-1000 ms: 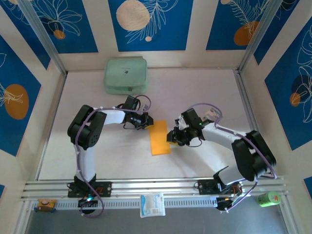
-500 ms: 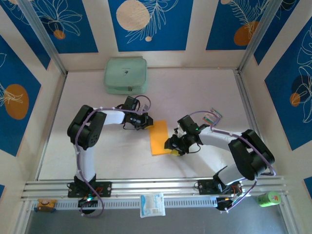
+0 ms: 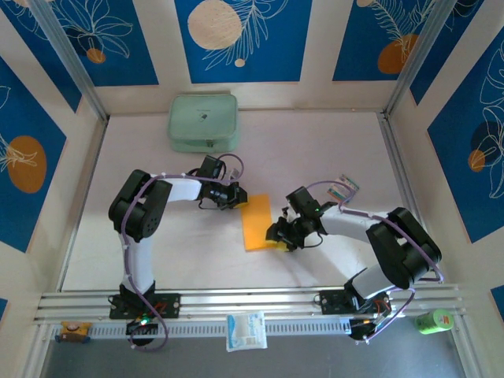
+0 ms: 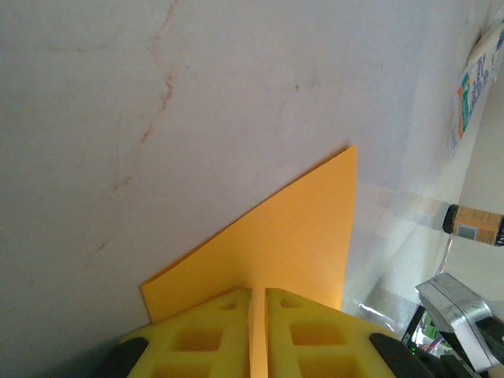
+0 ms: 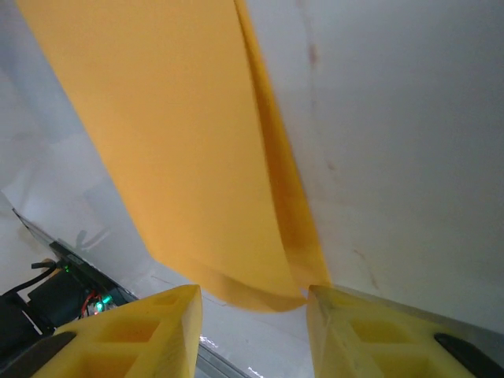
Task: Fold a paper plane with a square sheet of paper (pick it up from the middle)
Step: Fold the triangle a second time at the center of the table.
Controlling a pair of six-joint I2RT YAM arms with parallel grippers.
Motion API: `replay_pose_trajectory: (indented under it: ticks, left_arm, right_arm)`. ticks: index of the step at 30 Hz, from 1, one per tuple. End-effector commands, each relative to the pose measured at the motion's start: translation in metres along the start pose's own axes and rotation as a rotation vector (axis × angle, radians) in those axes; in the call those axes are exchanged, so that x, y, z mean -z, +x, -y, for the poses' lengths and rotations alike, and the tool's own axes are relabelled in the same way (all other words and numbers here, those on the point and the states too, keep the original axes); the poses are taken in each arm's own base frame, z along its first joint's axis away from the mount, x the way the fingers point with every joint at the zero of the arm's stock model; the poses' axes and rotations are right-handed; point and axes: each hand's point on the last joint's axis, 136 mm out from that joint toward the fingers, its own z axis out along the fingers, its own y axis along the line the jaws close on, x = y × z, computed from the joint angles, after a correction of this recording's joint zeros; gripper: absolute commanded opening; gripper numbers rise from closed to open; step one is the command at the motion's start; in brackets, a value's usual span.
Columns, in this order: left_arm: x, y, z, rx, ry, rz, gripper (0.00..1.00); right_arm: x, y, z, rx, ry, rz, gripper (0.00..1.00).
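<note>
The left gripper [image 4: 257, 303] holds down the square sheet of paper [image 4: 291, 228]: its two yellow ribbed fingers stand almost together, with a thin orange line of paper showing through the slit between them. The right gripper [image 5: 252, 298] has its jaws apart, and the near corner of the sheet lies in the gap, touching neither finger as far as its wrist view shows.

The paper lies flat on the table [image 3: 331, 157] between the two grippers, held at its far left end and approached at its near right corner. From above it reads as a rectangle rather than a square, so the first lengthwise fold seems made – the step in hand is likely setting that crease or readying a corner fold.

Next, the right jaws would need to close on one layer only, or press down along the edge.

The sheet is thin, matte orange-yellow, with sharp corners – two layers show in the right wrist view, the upper bowing slightly off the lower. The tabletop is pale with faint reddish scuffs.
</note>
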Motion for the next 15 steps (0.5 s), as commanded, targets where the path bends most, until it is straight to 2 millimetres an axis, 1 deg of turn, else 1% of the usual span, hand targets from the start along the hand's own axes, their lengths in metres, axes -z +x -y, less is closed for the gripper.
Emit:
replay_pose_trajectory:
  ticks: [1,5,8,10,13,15]
  left_arm:
    - [-0.002,0.01,-0.016,0.027,-0.034,-0.031,0.14]
    - [-0.002,0.009,-0.014,0.024,-0.029,-0.03,0.14]
    - [-0.001,0.008,-0.012,0.02,-0.025,-0.028,0.14]
    - [-0.001,0.008,-0.011,0.019,-0.024,-0.027,0.14]
    - [-0.001,0.007,-0.01,0.016,-0.02,-0.026,0.14]
    - [-0.001,0.007,-0.01,0.017,-0.017,-0.028,0.14]
  right_arm:
    - [0.004,0.001,-0.011,0.02,-0.044,0.006,0.38]
    - [0.008,-0.003,-0.019,0.045,-0.065,0.019,0.38]
    - [0.009,-0.005,-0.018,0.048,-0.044,0.021,0.39]
    - [0.01,-0.006,-0.021,0.067,-0.058,0.03,0.39]
    - [0.013,-0.012,-0.03,0.099,-0.114,0.033,0.42]
    - [0.015,-0.019,-0.035,0.113,-0.137,0.042,0.46]
